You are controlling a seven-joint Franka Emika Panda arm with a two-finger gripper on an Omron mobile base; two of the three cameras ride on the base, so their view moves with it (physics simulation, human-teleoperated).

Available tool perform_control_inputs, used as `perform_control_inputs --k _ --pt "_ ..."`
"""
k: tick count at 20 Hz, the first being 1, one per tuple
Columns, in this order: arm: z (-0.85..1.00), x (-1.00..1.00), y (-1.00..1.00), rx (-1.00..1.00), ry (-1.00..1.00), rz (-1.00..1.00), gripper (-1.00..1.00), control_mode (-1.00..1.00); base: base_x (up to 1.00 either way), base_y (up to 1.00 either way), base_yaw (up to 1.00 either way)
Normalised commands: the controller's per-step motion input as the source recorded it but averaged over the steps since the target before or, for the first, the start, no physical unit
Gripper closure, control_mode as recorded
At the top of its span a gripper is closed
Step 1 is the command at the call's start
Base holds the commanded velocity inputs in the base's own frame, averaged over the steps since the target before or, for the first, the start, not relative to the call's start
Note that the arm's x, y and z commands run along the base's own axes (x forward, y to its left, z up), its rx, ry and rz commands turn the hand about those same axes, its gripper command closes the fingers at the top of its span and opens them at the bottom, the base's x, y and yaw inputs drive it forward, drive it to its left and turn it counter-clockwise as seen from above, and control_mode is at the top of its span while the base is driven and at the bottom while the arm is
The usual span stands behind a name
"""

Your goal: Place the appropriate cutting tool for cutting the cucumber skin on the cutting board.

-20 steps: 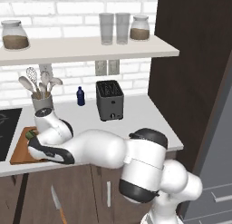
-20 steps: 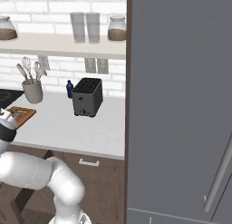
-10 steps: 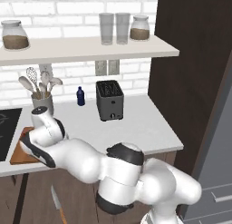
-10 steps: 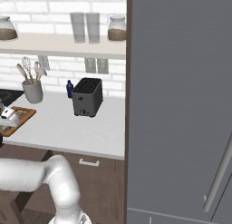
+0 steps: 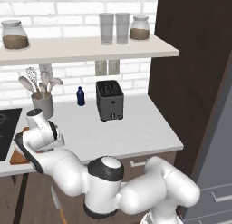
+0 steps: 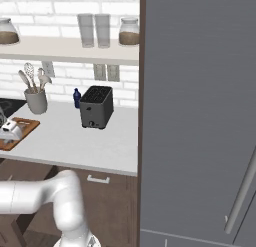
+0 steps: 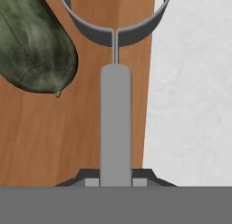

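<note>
Lowering the peeler point(image 7: 115, 123) onto the board point(image 7: 54, 137)
Gripper point(image 7: 115, 181) clamps the handle (cucumber point(image 7: 34, 41) just left) so it lands flat.

No readable text anywhere.
Nothing printed or marked on the jars point(image 5: 15, 35), glasses point(image 5: 114, 28), toaster point(image 5: 109, 100), blue bottle point(image 5: 80, 96), cutting board point(image 7: 54, 128) or peeler point(image 7: 115, 123); all plain rendered surfaces, no labels, brands, numbers or signs.

grey peeler point(image 7: 115, 123), dark green cucumber point(image 7: 34, 46), orange-brown board point(image 7: 68, 137)
</note>
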Motion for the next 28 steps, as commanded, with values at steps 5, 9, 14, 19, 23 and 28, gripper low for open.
perform_control_inputs --k 5,9,14,19,23,28 --pt "-0.24 0.19 0.08 0.00 0.00 0.01 -1.00 -1.00 0.00 0.00 0.00" --pt "-0.14 0.02 0.01 0.01 0.00 0.02 -1.00 -1.00 0.00 0.00 0.00" --pt "0.00 0.11 0.00 0.01 0.00 0.02 -1.00 -1.00 0.00 0.00 0.00" --pt "0.41 -0.03 -0.08 0.02 0.00 0.02 -1.00 -1.00 0.00 0.00 0.00" --pt "0.36 -0.72 -0.82 0.00 0.00 0.00 -1.00 -1.00 0.00 0.00 0.00" --pt "0.42 -1.00 -1.00 0.00 0.00 0.00 -1.00 -1.00 0.00 0.00 0.00"
